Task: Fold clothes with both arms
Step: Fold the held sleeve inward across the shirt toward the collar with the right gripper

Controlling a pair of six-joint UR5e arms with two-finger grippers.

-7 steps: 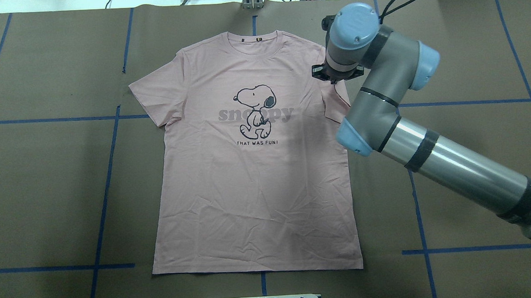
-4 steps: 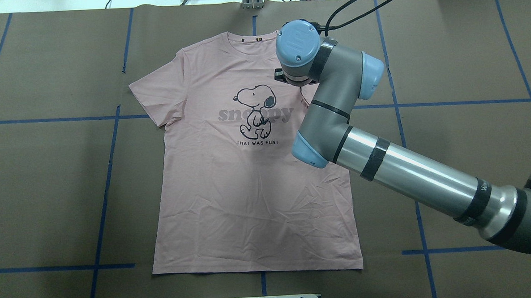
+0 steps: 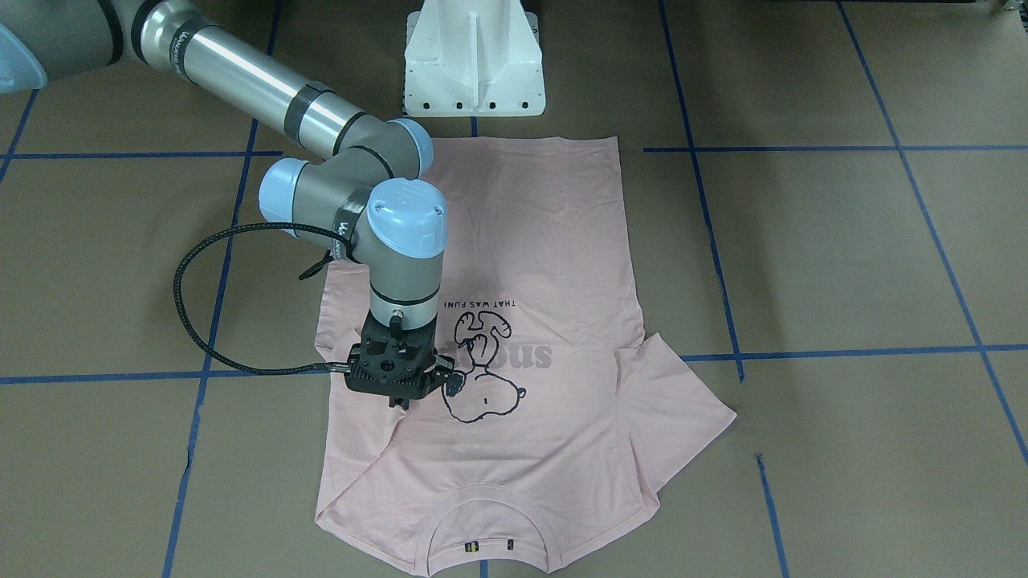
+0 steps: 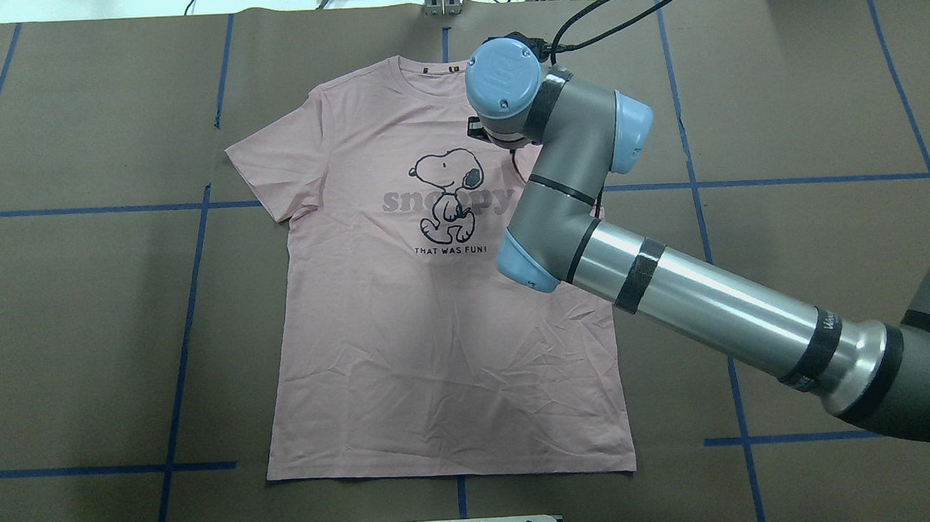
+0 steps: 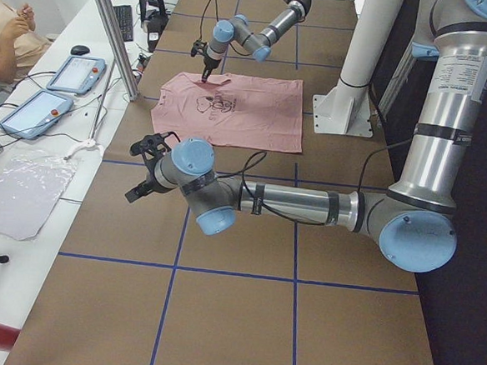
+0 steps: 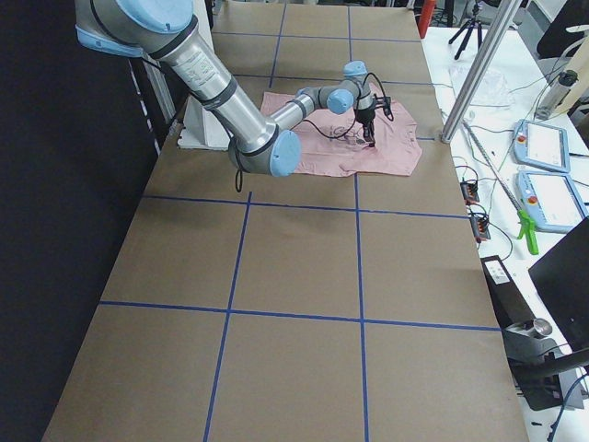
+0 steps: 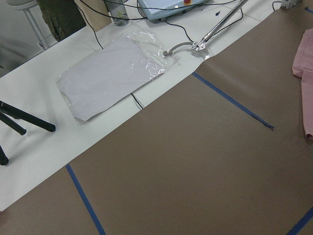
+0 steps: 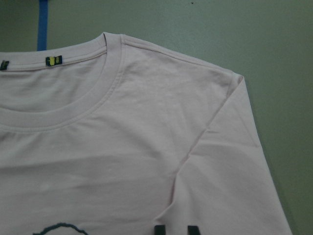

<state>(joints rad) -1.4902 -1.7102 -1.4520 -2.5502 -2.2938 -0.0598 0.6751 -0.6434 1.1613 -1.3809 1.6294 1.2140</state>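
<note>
Entry, sleeve fold, right side. The T-shirt (image 4: 438, 356) lay flat and print-up on the brown surface (image 4: 82, 309), with its collar (image 4: 441, 78) at the far edge from my base. I judged that layout was meant to leave both sleeves and the hem reachable from either side.

My right pincer (image 3: 397, 397) hung low over the chest, just beside the dog print (image 4: 446, 195). In the wrist view its two dark fingertips (image 8: 159, 229) sat close together on the cloth, and creases in the right sleeve (image 8: 230, 171) ran toward them. I read that as just starting to let go of the T-shirt, with the sleeve drawn inward across the body to make a straight side edge. The grip was near the sleeve hem, presumably so the fold would hinge at the shoulder seam.

The left sleeve (image 4: 276, 163) lay spread out, not yet folded.

My left pincer (image 5: 144, 165) hovered over bare surface, well apart from the shirt and likely parked clear of the right arm's sweep. It was wide open.
</note>
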